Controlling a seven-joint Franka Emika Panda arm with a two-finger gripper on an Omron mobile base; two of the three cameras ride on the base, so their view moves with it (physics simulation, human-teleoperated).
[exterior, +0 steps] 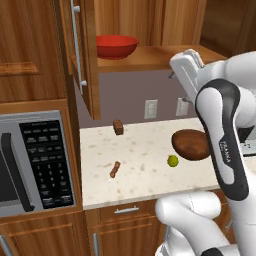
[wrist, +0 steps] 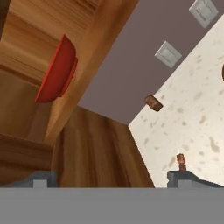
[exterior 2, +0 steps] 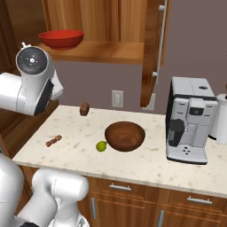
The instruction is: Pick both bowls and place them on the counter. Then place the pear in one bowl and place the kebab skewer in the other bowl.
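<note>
The red bowl point(exterior: 116, 46) looks glossy and smooth, like glazed ceramic or plastic, and sits on a plain wooden shelf point(exterior: 155, 56) with visible grain. The brown bowl point(exterior 2: 124, 135) has a dark, wood-like, fairly matt surface. The counter point(exterior 2: 146, 162) is beige, stone-like, with brown speckles and a smooth finish; the drawers point(exterior 2: 126, 190) below it are warm wood with metal handles. The pear point(exterior 2: 101, 146), at the brown bowl's 8 o'clock, is smooth yellow-green skin. The kebab skewer point(exterior: 115, 169) is lumpy, rough, reddish-brown. The coffee machine point(exterior 2: 189, 119) looks like silvery plastic or metal with dark parts.
</note>
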